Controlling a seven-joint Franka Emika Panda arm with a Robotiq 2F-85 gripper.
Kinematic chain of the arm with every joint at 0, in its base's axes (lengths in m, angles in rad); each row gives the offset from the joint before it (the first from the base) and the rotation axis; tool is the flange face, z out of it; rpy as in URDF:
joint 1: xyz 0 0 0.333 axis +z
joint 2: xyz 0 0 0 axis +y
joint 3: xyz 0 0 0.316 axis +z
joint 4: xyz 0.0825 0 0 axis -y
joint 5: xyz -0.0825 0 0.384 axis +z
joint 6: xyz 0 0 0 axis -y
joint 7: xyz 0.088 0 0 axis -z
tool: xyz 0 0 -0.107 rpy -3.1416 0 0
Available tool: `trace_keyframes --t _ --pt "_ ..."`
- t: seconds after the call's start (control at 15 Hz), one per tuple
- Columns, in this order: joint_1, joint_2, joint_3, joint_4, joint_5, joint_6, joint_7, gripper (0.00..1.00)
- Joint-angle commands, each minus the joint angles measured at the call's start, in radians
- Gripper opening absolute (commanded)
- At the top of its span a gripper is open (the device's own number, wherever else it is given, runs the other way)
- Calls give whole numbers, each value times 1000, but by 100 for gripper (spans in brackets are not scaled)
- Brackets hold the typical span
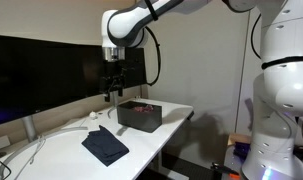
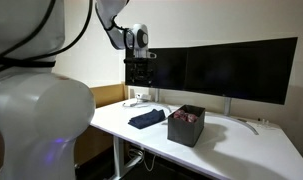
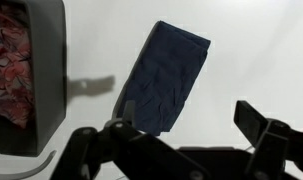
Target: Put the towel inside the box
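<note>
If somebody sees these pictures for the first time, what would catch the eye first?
First, the dark blue towel, lying flat on the white table beside the black box, not inside it. Next, the gripper, which hangs above the table with its jaws open and empty. Behind the table stands a wide dark monitor.

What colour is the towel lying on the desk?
Plain dark navy blue; the folded cloth towel shows best in the wrist view.
</note>
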Motion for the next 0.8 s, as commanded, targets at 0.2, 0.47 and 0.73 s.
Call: trace_keyframes --t 0.2,0.47,0.73 --pt "5 76 -8 17 -16 -16 32 100" --pt "6 117 -15 24 -15 -13 32 100" --pt "6 153 -23 29 -17 -6 26 100"
